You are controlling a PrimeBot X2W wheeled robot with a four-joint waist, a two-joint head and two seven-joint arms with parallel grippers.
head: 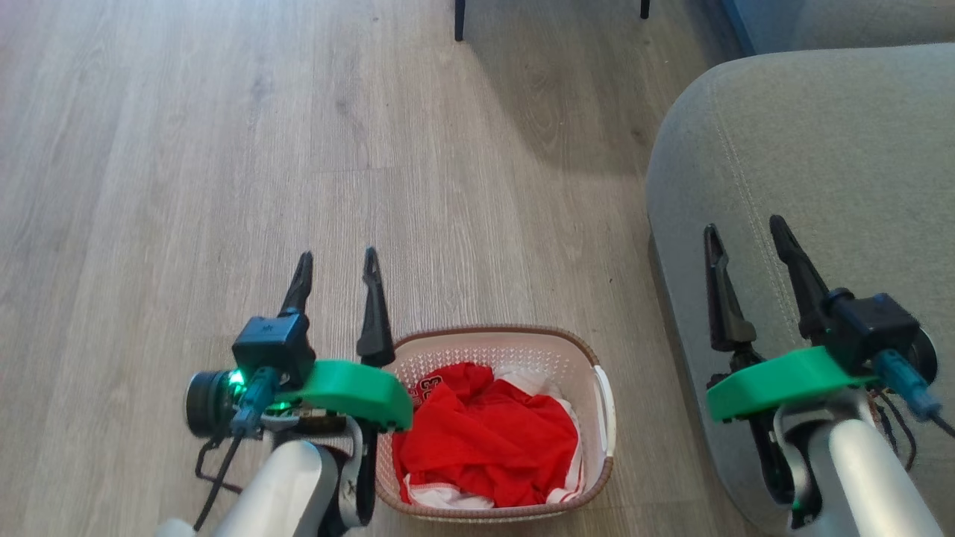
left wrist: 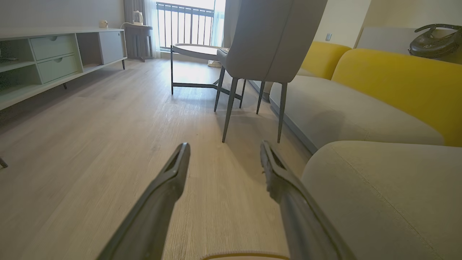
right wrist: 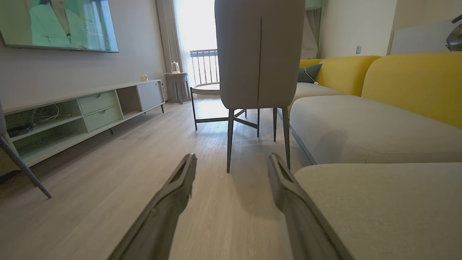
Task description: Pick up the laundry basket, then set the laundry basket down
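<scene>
Apparently crosswise laundry basket (head: 485, 352), mouth upward

Head downward; wrists seemingly floor-low, toward chair (left wrist: 267, 39)

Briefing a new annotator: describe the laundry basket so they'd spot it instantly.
Start at the grey sofa on the right of the head view; on the wood floor just left of it sits the laundry basket. It is cream, perforated, brown-rimmed, and holds red and white clothes.

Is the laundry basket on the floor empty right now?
No, in the head view the laundry basket holds a crumpled red and white garment that covers most of its inside.
</scene>
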